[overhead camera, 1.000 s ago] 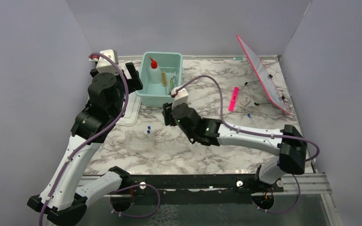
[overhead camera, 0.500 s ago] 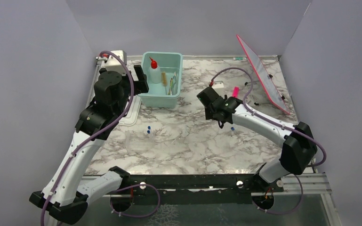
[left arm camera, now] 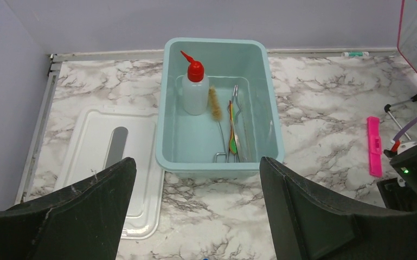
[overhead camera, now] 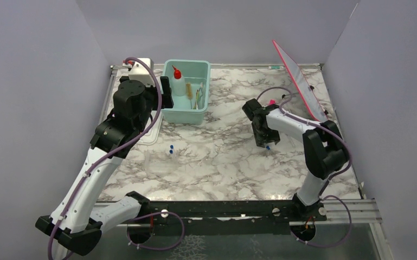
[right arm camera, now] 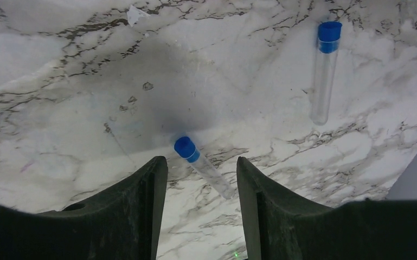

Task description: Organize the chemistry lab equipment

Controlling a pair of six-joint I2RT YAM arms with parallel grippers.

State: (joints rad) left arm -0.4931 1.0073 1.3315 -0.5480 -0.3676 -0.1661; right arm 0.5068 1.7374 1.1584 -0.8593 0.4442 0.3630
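Right gripper now over a blue-capped vial; squeeze bottle, tongs inside tub.

No readable text, labels, numbers, signs anywhere

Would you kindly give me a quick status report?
Left hand open, facing teal tub. Right hand open over blue-capped vial; second vial nearby. Nothing blocking.

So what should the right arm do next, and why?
Probably lower a little and close on the blue-capped vial. The right gripper is open, its fingers either side of that vial lying on the marble table, and it holds nothing yet.
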